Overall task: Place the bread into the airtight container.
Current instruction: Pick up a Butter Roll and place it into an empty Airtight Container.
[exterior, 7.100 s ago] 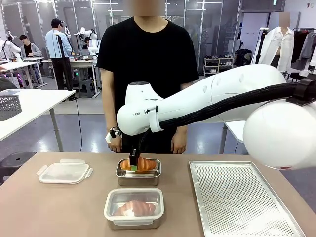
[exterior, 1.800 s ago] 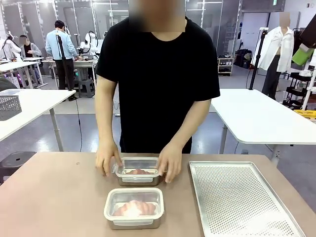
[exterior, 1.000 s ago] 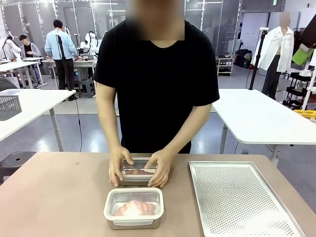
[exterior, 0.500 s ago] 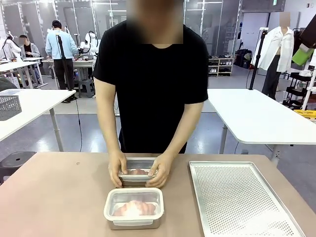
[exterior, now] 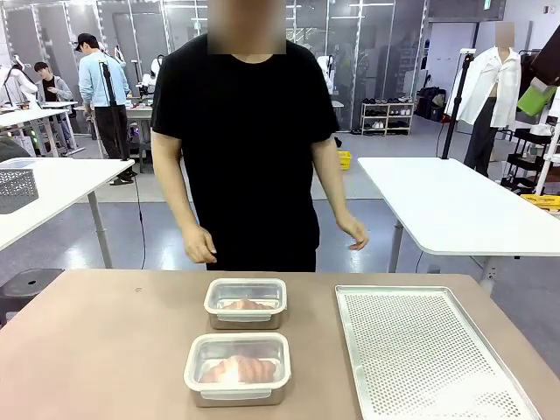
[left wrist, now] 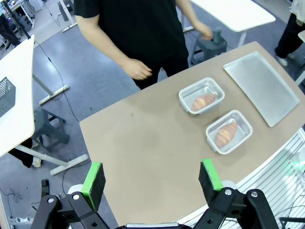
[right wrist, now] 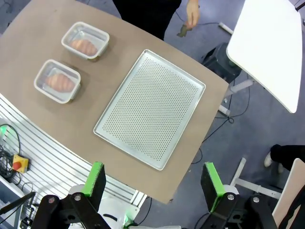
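Looking across the brown tabletop (exterior: 105, 350), we see a person (exterior: 249, 140) standing beyond its far edge, both hands lifted clear, and a perforated metal tray (exterior: 429, 354) on its right part. Left of the tray sit two lidded airtight containers, the far container (exterior: 246, 302) and the near container (exterior: 238, 367), each with bread (exterior: 245, 304) inside. Our left pincer (left wrist: 151, 180) and right pincer (right wrist: 153, 180) hang high above the tabletop, both released and holding nothing.
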Motion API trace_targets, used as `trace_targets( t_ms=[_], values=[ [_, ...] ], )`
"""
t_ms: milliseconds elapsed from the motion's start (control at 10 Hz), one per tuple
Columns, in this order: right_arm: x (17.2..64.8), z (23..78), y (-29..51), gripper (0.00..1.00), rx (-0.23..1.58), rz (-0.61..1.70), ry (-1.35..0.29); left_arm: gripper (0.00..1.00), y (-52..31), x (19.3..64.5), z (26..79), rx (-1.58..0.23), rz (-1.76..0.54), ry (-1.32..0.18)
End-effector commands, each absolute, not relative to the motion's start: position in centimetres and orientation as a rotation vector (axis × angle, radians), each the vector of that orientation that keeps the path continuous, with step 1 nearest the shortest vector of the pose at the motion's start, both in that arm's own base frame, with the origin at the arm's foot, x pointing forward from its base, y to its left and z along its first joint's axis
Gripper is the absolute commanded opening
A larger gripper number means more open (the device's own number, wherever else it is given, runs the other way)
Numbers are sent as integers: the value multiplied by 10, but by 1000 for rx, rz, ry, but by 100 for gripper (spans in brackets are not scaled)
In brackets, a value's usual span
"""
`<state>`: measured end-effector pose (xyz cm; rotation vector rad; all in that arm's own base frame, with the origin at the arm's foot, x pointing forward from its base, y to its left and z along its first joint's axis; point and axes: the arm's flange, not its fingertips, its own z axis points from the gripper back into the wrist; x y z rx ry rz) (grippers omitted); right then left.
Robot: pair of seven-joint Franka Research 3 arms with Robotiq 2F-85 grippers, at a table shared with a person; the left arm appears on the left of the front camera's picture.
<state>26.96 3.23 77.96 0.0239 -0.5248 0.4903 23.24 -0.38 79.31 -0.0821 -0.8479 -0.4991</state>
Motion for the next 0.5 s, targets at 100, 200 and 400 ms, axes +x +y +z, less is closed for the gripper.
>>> trace_targets(
  t_ms=[100,200,400],
  values=[
    [269,780,30,100,22,488,-523,100,-5,232,795,-79,-500,-849],
    [269,780,30,100,22,488,-523,100,-5,232,795,-79,-500,-849],
    [269,780,30,100,22,488,-523,100,-5,232,795,-79,-500,-849]
  ],
)
